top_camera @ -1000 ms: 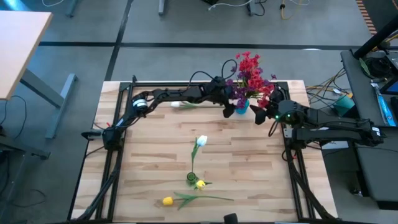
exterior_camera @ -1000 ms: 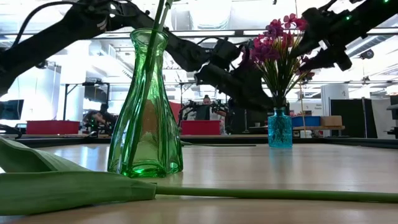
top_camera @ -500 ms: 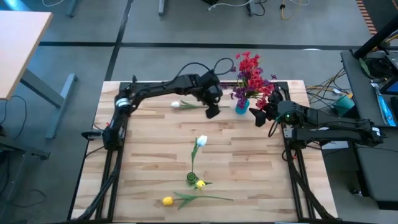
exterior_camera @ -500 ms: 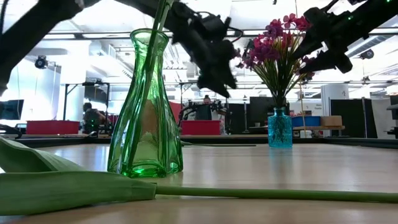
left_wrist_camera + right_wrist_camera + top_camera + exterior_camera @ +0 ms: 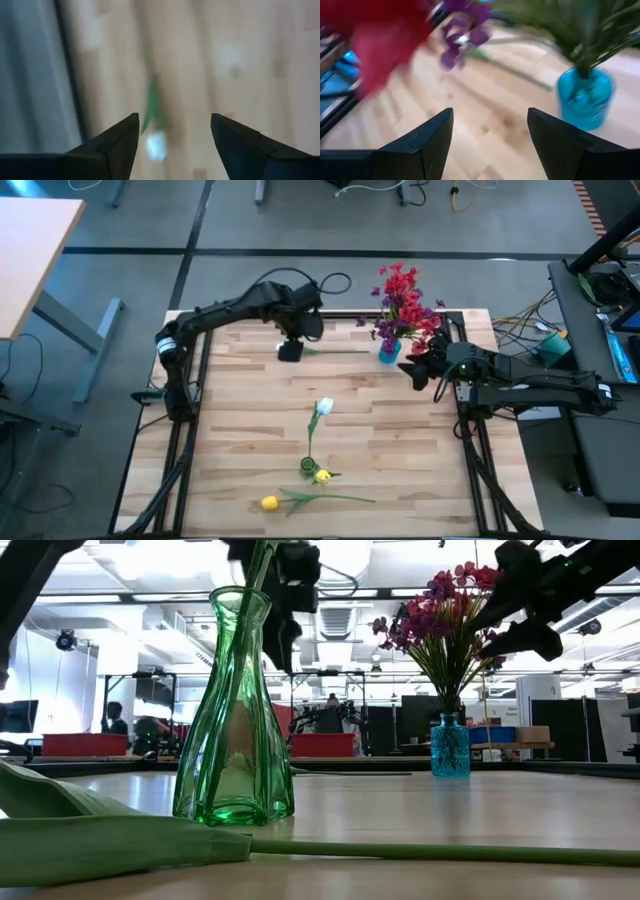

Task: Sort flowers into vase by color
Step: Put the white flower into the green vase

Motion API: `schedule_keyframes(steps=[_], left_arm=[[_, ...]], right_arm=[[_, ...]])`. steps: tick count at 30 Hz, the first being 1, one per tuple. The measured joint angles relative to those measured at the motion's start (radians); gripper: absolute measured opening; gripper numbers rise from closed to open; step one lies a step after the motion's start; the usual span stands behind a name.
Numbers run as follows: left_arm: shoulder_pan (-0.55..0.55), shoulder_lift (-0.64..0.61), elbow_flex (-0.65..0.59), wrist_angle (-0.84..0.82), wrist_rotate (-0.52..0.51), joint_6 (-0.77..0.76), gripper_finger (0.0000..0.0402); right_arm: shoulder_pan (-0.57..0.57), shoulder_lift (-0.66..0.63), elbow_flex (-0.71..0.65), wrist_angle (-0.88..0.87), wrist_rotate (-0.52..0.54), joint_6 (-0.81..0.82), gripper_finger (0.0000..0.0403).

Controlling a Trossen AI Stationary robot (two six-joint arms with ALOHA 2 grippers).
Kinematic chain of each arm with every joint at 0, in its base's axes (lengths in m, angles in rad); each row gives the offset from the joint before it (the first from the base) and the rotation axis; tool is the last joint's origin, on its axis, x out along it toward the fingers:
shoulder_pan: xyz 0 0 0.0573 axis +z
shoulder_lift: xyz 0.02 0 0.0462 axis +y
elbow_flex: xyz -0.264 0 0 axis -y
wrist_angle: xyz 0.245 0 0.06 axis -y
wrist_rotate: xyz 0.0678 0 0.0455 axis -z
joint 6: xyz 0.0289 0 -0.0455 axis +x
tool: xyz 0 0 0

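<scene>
My left gripper (image 5: 289, 350) is open above a white-budded flower that lies flat near the table's far edge, its stem (image 5: 335, 350) pointing right. In the left wrist view the white bud (image 5: 156, 146) and stem (image 5: 150, 102) show between the fingers, farther off. My right gripper (image 5: 418, 368) is open, just right of the blue vase (image 5: 388, 352), which holds red and purple flowers (image 5: 400, 295). A green glass vase (image 5: 308, 467) holds a white tulip (image 5: 323, 407) by its stem. A yellow bud (image 5: 322, 476) sits by its mouth. Another yellow flower (image 5: 269, 503) lies at the near edge.
The blue vase (image 5: 450, 745) stands at the far right and the green vase (image 5: 235, 710) near the table's middle front. A broad green leaf (image 5: 100, 840) and the stem of the lying yellow flower stretch along the near edge. Bare wood lies between the two vases.
My left gripper has swung from beside the blue vase toward the table's left along the far edge and now hangs over the lying white flower. The flowers and vases have stayed where they were.
</scene>
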Motion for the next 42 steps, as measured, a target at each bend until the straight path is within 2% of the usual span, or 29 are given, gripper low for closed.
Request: schedule_keyframes(steps=[3, 5, 10, 17, 28, 34, 38, 42], left_arm=[[0.073, -0.002, -0.052, 0.034, 0.221, 0.114, 0.0219], [0.120, 0.000, -0.099, 0.101, 0.264, 0.140, 0.0209], [0.207, 0.015, -0.221, 0.315, 0.267, 0.136, 0.0193], [0.212, 0.064, -0.333, 0.537, 0.269, 0.147, 0.0205], [0.196, 0.237, -0.331, 0.543, 0.271, 0.114, 0.0215], [0.190, 0.263, -0.324, 0.544, 0.240, 0.093, 0.0214], [0.179, 0.262, -0.324, 0.540, 0.159, 0.059, 0.0194], [0.168, 0.262, -0.324, 0.528, 0.140, 0.051, 0.0149]], right_arm=[[0.021, 0.000, 0.001, -0.017, -0.062, 0.009, 0.0243], [0.041, 0.000, 0.001, -0.022, -0.085, 0.017, 0.0240], [0.107, -0.002, 0.001, -0.040, -0.096, 0.063, 0.0237], [0.185, 0.001, 0.001, -0.077, -0.094, 0.155, 0.0237], [0.203, 0.009, 0.001, -0.079, -0.085, 0.178, 0.0237], [0.203, 0.028, 0.001, -0.078, -0.085, 0.177, 0.0237], [0.203, 0.043, 0.001, -0.078, -0.084, 0.176, 0.0237], [0.203, 0.054, 0.001, -0.078, -0.085, 0.175, 0.0237]])
